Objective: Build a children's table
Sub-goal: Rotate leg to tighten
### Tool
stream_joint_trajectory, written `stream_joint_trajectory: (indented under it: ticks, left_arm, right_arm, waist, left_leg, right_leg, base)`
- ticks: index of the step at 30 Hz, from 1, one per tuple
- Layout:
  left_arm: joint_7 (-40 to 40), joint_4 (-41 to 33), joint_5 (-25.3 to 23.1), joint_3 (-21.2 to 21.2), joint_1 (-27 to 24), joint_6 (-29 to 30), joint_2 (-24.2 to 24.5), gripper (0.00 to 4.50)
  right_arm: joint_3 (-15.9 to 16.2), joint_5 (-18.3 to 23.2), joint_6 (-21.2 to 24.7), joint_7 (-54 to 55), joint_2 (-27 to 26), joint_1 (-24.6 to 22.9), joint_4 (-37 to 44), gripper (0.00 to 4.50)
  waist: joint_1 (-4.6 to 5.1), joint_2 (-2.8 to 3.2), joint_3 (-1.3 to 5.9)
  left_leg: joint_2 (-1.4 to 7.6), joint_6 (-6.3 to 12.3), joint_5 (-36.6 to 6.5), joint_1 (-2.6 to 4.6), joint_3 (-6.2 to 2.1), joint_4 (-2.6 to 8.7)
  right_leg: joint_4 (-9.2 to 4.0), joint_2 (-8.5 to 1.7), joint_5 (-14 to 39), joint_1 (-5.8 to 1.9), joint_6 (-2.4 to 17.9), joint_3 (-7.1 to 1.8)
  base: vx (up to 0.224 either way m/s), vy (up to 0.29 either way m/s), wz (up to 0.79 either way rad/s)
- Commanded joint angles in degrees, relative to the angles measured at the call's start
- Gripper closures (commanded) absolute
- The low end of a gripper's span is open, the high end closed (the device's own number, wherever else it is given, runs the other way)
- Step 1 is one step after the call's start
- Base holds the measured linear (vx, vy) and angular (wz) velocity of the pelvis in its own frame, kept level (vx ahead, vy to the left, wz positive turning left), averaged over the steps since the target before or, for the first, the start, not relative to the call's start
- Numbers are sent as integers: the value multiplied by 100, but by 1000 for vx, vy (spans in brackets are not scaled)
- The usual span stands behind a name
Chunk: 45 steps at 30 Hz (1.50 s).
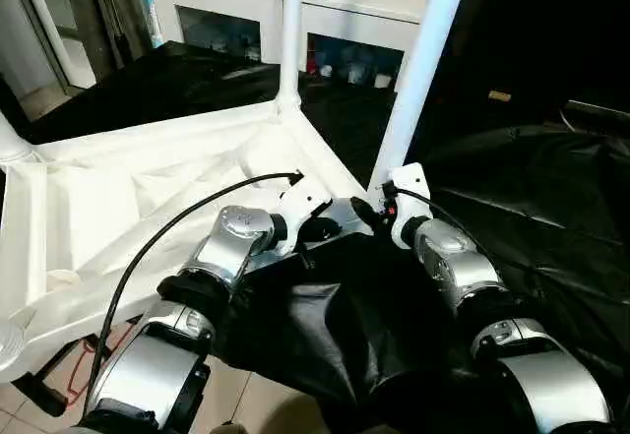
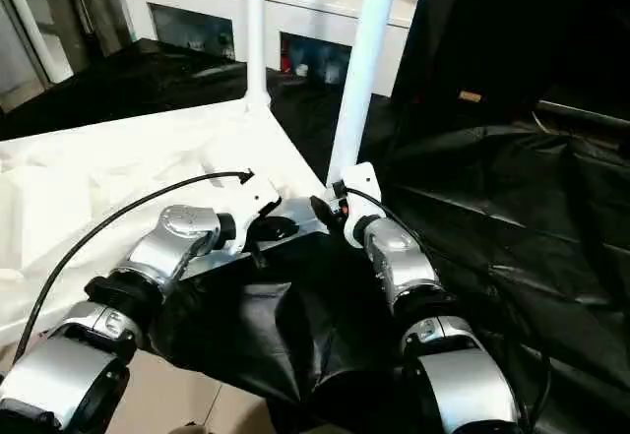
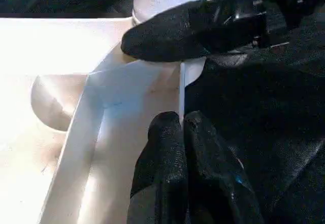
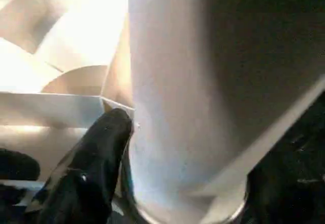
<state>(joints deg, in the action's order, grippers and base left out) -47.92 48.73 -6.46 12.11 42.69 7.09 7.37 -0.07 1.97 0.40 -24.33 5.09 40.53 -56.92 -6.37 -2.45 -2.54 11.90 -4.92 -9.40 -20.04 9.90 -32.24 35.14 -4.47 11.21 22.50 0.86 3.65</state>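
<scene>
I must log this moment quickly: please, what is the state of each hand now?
Left hand: closed on the thin edge of the tabletop.
Right hand: at the base of the near leg; partly open.

Your tabletop (image 1: 128, 208) lies upside down, ribbed underside up, on black sheeting (image 1: 532, 208). One white leg (image 1: 290, 35) stands upright in the far corner socket; a second leg (image 1: 418, 70) rises at a slight lean from the near right corner, just where your two wrists meet. Your left gripper (image 1: 340, 219) sits at the tabletop's near right edge — its fingers are hidden — and your right gripper (image 1: 379, 208) is right at the base of that second leg. Behind, a white glass-door cabinet (image 1: 295, 11) stands against the wall.
</scene>
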Motion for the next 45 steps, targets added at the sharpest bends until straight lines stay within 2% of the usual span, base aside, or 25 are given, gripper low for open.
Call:
stream_joint_trajectory:
  ticks: [1, 4, 5, 7, 8, 11, 13, 14, 16, 19, 21, 24, 25, 26, 28, 31, 35, 37, 39, 41, 43, 44, 45]
  left_arm:
    - [-238, -185, 114, 178, 4, -207, -243, 450]
    - [-692, -374, 187, 232, -147, -244, -12, 450]
    - [-879, -447, 214, 247, -203, -269, 105, 450]
    - [-926, -468, 221, 250, -218, -273, 136, 450]
    - [-1075, -532, 250, 258, -261, -318, 211, 450]
    - [-1736, -812, 405, 317, -419, -376, 466, 450]
    - [-1845, -885, 429, 325, -455, -370, 506, 450]
    - [-2112, -989, 457, 356, -511, -381, 641, 450]
    - [-2321, -1036, 450, 374, -549, -413, 762, 450]
    - [-2510, -1061, 437, 389, -580, -465, 886, 450]
    - [-2558, -1084, 445, 394, -595, -466, 937, 450]
    - [-2721, -1184, 481, 399, -649, -443, 1082, 450]
    - [-2753, -1214, 489, 392, -665, -431, 1106, 450]
    - [-2784, -1254, 496, 384, -688, -421, 1126, 450]
    - [-2799, -1270, 503, 384, -699, -423, 1134, 450]
    - [-2716, -1294, 511, 371, -728, -401, 1104, 450]
    - [-2292, -1183, 488, 282, -652, -316, 937, 450]
    - [-2127, -1134, 452, 269, -614, -270, 876, 450]
    - [-1649, -975, 320, 220, -508, -166, 711, 450]
    - [-1516, -921, 289, 206, -474, -140, 663, 450]
    - [-1208, -793, 223, 173, -391, -94, 555, 450]
    - [-757, -609, 138, 135, -263, -18, 384, 450]
    - [-757, -609, 138, 135, -263, -18, 384, 450]
  right_arm:
    - [385, -48, 106, -618, -327, -63, -177, 84]
    - [529, -141, -187, -1162, -91, -72, -51, 63]
    - [639, -153, -341, -1659, 67, -121, 55, 63]
    - [677, -160, -395, -1793, 117, -144, 96, 63]
    - [750, -162, -546, -2137, 249, -214, 207, 63]
    - [874, 90, -599, -3413, 631, -456, 719, 63]
    - [875, 117, -594, -3596, 682, -483, 764, 63]
    - [955, 231, -428, -4175, 861, -590, 975, 63]
    - [1063, 266, -382, -4571, 1015, -686, 1120, 63]
    - [1131, 277, -312, -4820, 1119, -766, 1229, 63]
    - [1140, 305, -266, -4901, 1143, -805, 1300, 79]
    - [1117, 411, -46, -5164, 1187, -923, 1558, 79]
    - [1122, 442, 1, -5215, 1192, -953, 1620, 111]
    - [1140, 475, 51, -5251, 1194, -993, 1696, 111]
    - [1147, 485, 76, -5265, 1198, -1012, 1733, 115]
    - [1143, 514, 168, -5250, 1148, -1057, 1794, 153]
    - [1027, 520, 348, -4903, 992, -1092, 1770, 172]
    - [970, 433, 379, -4535, 904, -1059, 1652, 175]
    - [839, 201, 344, -3459, 663, -946, 1288, 177]
    - [800, 143, 308, -3174, 596, -913, 1185, 178]
    - [681, 99, 307, -2609, 447, -823, 955, 178]
    - [597, -13, 359, -1826, 244, -709, 714, 178]
    - [597, -13, 359, -1826, 244, -709, 714, 178]
  waist:
    - [14, 14, 293]
    - [18, -5, 312]
    - [13, -12, 320]
    - [9, -14, 325]
    - [16, -25, 330]
    - [-37, -32, 337]
    - [-46, -19, 338]
    - [-44, -23, 334]
    - [-48, -15, 317]
    - [-55, -18, 299]
    - [-57, -14, 299]
    - [-66, -15, 304]
    - [-70, -15, 311]
    - [-74, -18, 315]
    - [-87, -16, 315]
    - [-103, -15, 309]
    - [-120, -17, 305]
    - [-115, -10, 288]
    - [-104, -23, 276]
    - [-56, -12, 257]
    - [-21, -10, 259]
    - [21, 11, 258]
    - [29, 10, 260]
  left_leg:
    - [127, 46, -1630, 14, -19, 393]
    - [131, 94, -1505, -12, -20, 382]
    - [134, 154, -1402, -15, -11, 364]
    - [131, 228, -1257, -25, 1, 348]
    - [125, 294, -1065, -26, 13, 336]
    - [132, 474, -856, -36, 31, 301]
    - [160, 556, -828, -42, 38, 295]
    - [156, 548, -872, -39, 40, 294]
    - [164, 534, -991, -34, 36, 305]
    - [176, 370, -1261, -20, 25, 334]
    - [176, 310, -1302, -12, 22, 339]
    - [176, 294, -1266, -9, 20, 337]
    - [177, 311, -1203, -17, 18, 334]
    - [176, 333, -1157, -15, 23, 327]
    - [170, 335, -1093, -15, 26, 325]
    - [173, 288, -1166, -12, 23, 331]
    - [168, 243, -1181, -9, 23, 333]
    - [165, 187, -1257, -3, 19, 350]
    - [158, 65, -1550, 20, -6, 381]
    - [153, -45, -1734, 37, -30, 408]
    - [152, -97, -1813, 42, -38, 415]
    - [142, -135, -1859, 46, -48, 420]
    - [140, -149, -1880, 49, -46, 421]
  right_leg:
    - [-494, -379, 1465, -222, 974, -255]
    - [-468, -390, 1292, -250, 1012, -254]
    - [-452, -387, 1099, -252, 1062, -251]
    - [-427, -379, 848, -266, 1119, -252]
    - [-393, -367, 533, -273, 1221, -249]
    - [-343, -345, 138, -301, 1346, -234]
    - [-324, -344, 15, -290, 1413, -224]
    - [-331, -344, 96, -287, 1429, -218]
    - [-357, -352, 333, -277, 1428, -217]
    - [-402, -367, 882, -256, 1315, -224]
    - [-413, -366, 978, -250, 1292, -233]
    - [-402, -362, 915, -249, 1288, -234]
    - [-385, -361, 794, -255, 1301, -235]
    - [-378, -363, 705, -253, 1324, -233]
    - [-374, -359, 659, -250, 1334, -230]
    - [-384, -366, 774, -247, 1316, -230]
    - [-395, -369, 873, -244, 1263, -235]
    - [-410, -367, 1026, -227, 1227, -238]
    - [-474, -395, 1621, -225, 1064, -238]
    - [-513, -407, 1985, -197, 957, -245]
    - [-523, -404, 2098, -186, 909, -246]
    - [-527, -398, 2119, -179, 889, -248]
    - [-536, -397, 2134, -173, 885, -251]
  base:
    - [0, 0, 0]
    - [0, 0, 0]
    - [0, 0, 0]
    - [0, 0, 0]
    - [0, 0, 0]
    - [0, 0, 0]
    - [0, 0, 0]
    - [0, 0, 0]
    - [0, 0, 0]
    - [0, 0, 0]
    - [0, 0, 0]
    - [0, 0, 0]
    - [0, 0, 0]
    - [0, 0, 0]
    - [0, 0, 0]
    - [0, 0, 0]
    - [0, 0, 0]
    - [0, 0, 0]
    - [0, 0, 0]
    - [0, 0, 0]
    - [0, 0, 0]
    - [0, 0, 0]
    - [0, 0, 0]
